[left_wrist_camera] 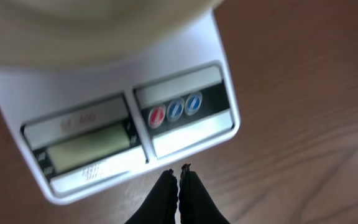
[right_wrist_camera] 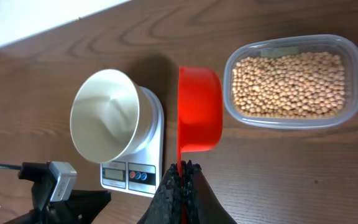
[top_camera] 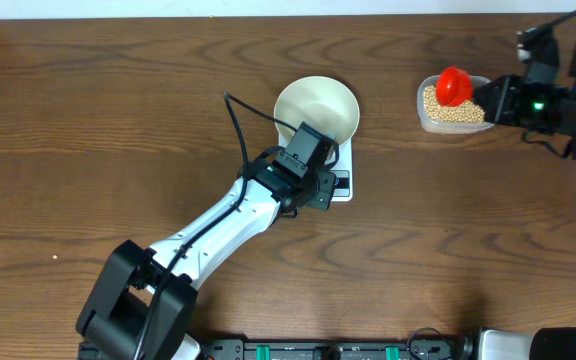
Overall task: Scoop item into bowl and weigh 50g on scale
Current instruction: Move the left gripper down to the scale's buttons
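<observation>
The white bowl (top_camera: 316, 108) stands empty on the white scale (top_camera: 340, 184); both also show in the right wrist view, the bowl (right_wrist_camera: 104, 115) on the scale (right_wrist_camera: 132, 174). My left gripper (left_wrist_camera: 178, 171) is shut and empty, its tips just in front of the scale's (left_wrist_camera: 104, 134) display and buttons. My right gripper (right_wrist_camera: 182, 168) is shut on the handle of a red scoop (right_wrist_camera: 199, 109), held above the table beside a clear tub (right_wrist_camera: 350, 56) of tan beans (right_wrist_camera: 288, 84). Overhead, the scoop (top_camera: 454, 86) hangs over the tub (top_camera: 425, 118); the scoop looks empty.
The left arm (top_camera: 218, 225) stretches diagonally from the front left to the scale, a black cable arching over it. The right arm (top_camera: 558, 105) sits at the right edge. A light wall strip runs along the table's far edge.
</observation>
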